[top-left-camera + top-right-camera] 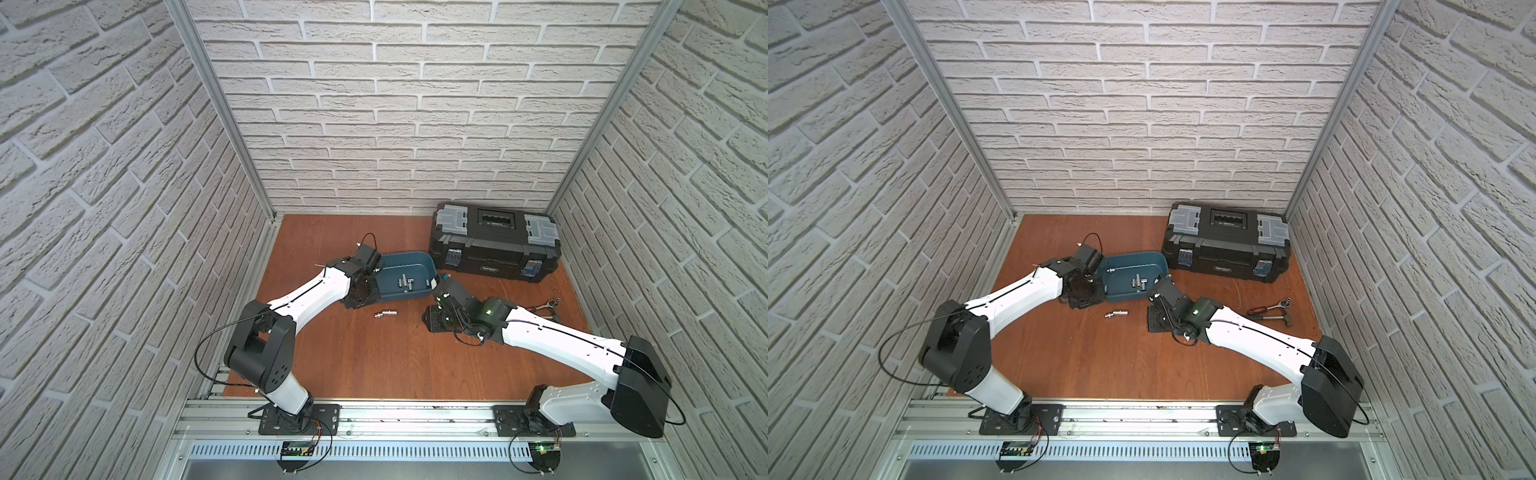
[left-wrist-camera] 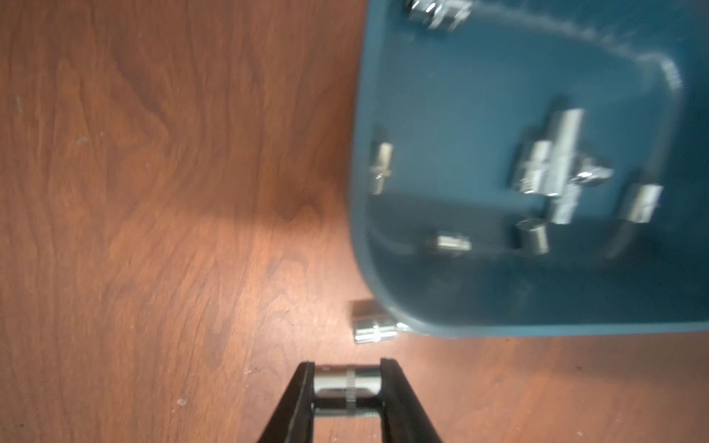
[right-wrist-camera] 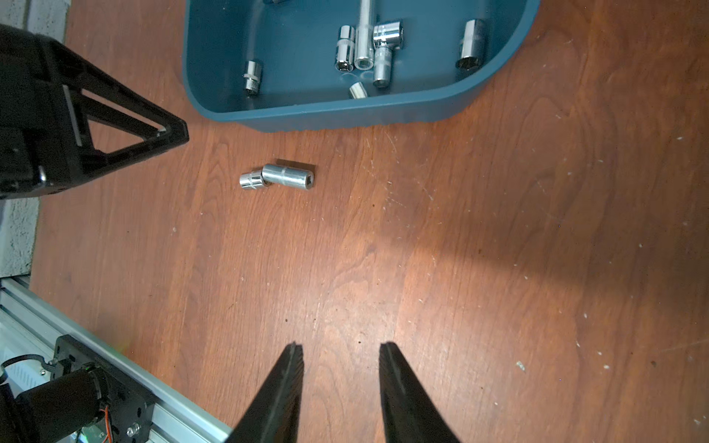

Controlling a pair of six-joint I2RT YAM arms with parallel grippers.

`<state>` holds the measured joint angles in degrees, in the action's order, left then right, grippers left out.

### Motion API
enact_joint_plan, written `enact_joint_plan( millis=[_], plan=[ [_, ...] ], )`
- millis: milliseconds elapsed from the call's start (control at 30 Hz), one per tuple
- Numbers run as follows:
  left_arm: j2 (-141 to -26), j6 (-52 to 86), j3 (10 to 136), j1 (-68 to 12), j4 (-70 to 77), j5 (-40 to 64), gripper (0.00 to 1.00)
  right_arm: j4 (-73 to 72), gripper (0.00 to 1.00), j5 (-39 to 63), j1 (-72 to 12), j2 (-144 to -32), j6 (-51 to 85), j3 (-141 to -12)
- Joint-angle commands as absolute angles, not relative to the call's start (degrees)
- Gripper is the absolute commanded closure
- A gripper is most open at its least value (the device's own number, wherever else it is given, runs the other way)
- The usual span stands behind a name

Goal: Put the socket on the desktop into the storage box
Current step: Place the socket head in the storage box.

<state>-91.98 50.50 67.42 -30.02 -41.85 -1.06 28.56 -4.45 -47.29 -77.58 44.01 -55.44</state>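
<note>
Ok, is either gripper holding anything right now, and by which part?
The left gripper holds a socket crosswise, one jaw pressed on each end. The right gripper is open and empty.

White-shelled arms (image 1: 309, 293) with bulky black joints (image 1: 259, 345), thin black cables (image 1: 198, 348), black wedge-shaped end effector fingers (image 3: 280, 391).

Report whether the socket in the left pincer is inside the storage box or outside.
Outside: the left pincer grips the socket over bare desktop, beside the storage box.

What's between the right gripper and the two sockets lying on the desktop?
Only bare desktop separates the right gripper from the sockets, in the right wrist view.
</note>
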Motion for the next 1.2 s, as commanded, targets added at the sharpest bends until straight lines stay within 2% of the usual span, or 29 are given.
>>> enact_joint_plan(
  millis=[0,1167],
  plan=[
    [-91.1,48.8,70.5,-30.2,-43.2,-0.5,0.72,26.8,0.61,-3.6,-47.8,-77.9,42.9,-57.2],
    [-113.8,43.9,92.4,-27.3,-41.8,2.9,0.73,28.1,0.61,-3.9,-49.0,-78.2,44.4,-58.4]
  ],
)
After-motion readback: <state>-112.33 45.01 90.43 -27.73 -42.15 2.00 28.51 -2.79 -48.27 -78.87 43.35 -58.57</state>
